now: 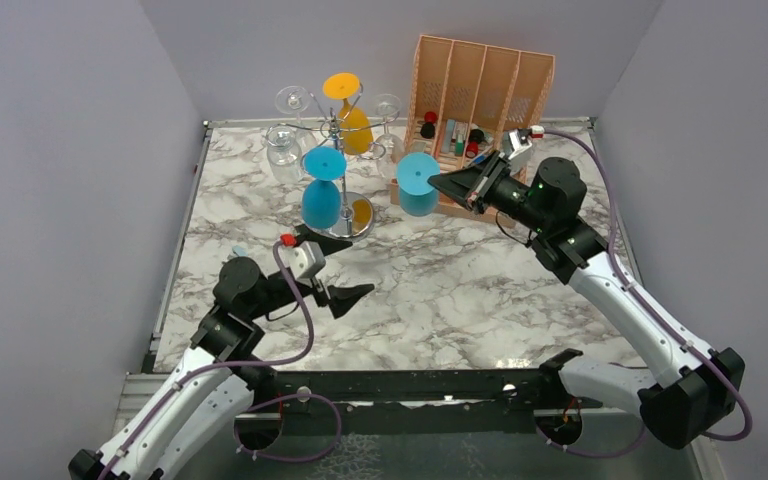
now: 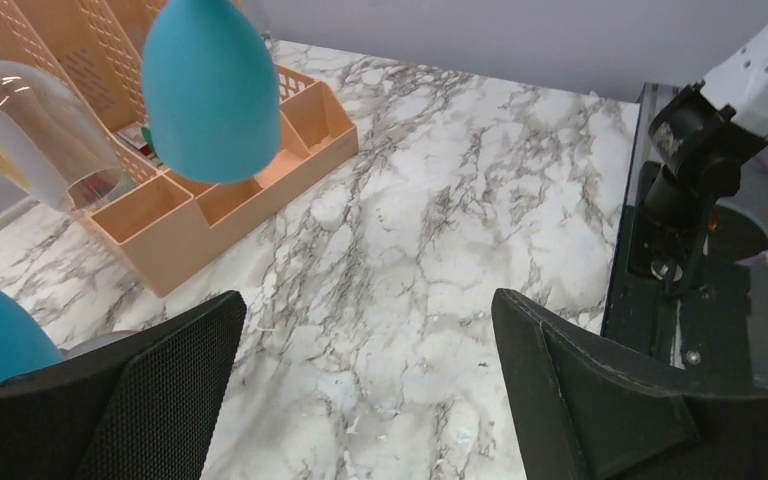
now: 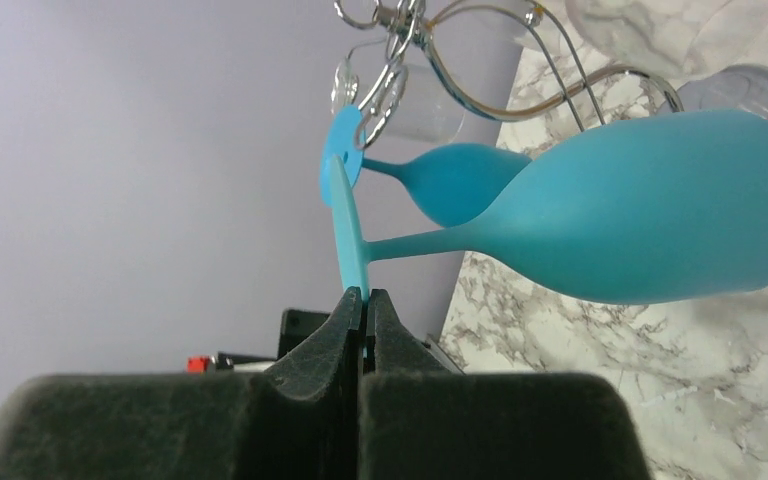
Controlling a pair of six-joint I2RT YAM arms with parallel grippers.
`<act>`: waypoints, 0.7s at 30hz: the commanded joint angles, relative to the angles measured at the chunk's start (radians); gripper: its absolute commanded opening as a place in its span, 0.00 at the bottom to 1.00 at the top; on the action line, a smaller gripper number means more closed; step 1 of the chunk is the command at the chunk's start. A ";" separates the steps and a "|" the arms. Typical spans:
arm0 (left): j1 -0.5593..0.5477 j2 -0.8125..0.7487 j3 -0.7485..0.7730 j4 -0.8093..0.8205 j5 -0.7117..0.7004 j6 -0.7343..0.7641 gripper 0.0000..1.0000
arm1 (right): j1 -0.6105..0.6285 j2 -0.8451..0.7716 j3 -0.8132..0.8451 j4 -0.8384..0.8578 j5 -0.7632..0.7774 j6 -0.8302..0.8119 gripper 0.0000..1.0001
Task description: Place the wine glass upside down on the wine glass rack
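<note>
One matte blue wine glass [image 3: 660, 220] (inverted), foot pinched by right claw [image 3: 363, 300]; left claw [image 2: 368, 320] wide.

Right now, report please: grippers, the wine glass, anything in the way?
Left gripper open, empty. Right gripper shut on foot of matte blue wine glass, inverted beside silver wire rack. Another blue glass hangs close.

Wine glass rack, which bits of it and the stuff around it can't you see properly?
- Top view: the hanging blue glass covers part of the wine glass rack, at its base.
- Right wrist view: the top edge cuts off most of the rack; the right edge cuts off the held blue glass at its rim.
- Top view: things inside the orange organiser are too small to name.
</note>
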 commanded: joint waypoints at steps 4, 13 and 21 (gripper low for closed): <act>-0.003 -0.170 -0.114 0.063 -0.002 0.165 0.99 | 0.004 0.057 0.101 0.040 0.153 0.022 0.01; -0.003 -0.227 -0.130 0.034 -0.001 0.260 0.99 | 0.004 0.107 0.151 -0.048 0.149 0.127 0.01; -0.003 -0.250 -0.137 0.041 -0.006 0.243 0.99 | 0.004 0.183 0.200 -0.030 0.126 0.150 0.01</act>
